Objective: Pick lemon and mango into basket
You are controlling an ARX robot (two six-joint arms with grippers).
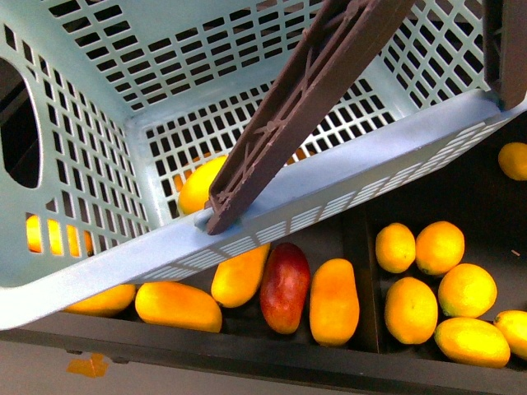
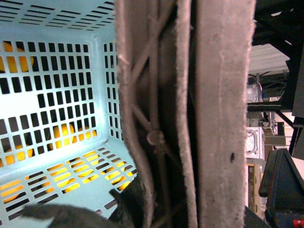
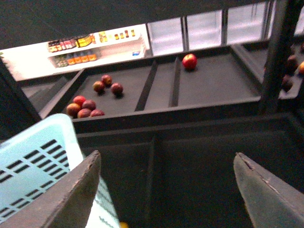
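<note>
Basket point(image 1: 329, 188) hung nearest, its handle point(image 1: 280, 140) pinched by the left gripper point(image 2: 171, 118), while the empty, wide-open right gripper point(image 3: 166, 190) needed to straddle the five-o'clock mango point(image 1: 333, 300) squarely.

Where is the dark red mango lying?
In the front view, the dark red mango lies just below the basket rim, between two yellow-orange mangoes.

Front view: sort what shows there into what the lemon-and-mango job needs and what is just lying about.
For the job:
basket
lemons, right compartment
yellow-orange mangoes, compartment left of them

Just lying about:
dark red mango, among the yellow-orange ones
orange scrap, on the grey surface below the bin; too small to identify
</note>
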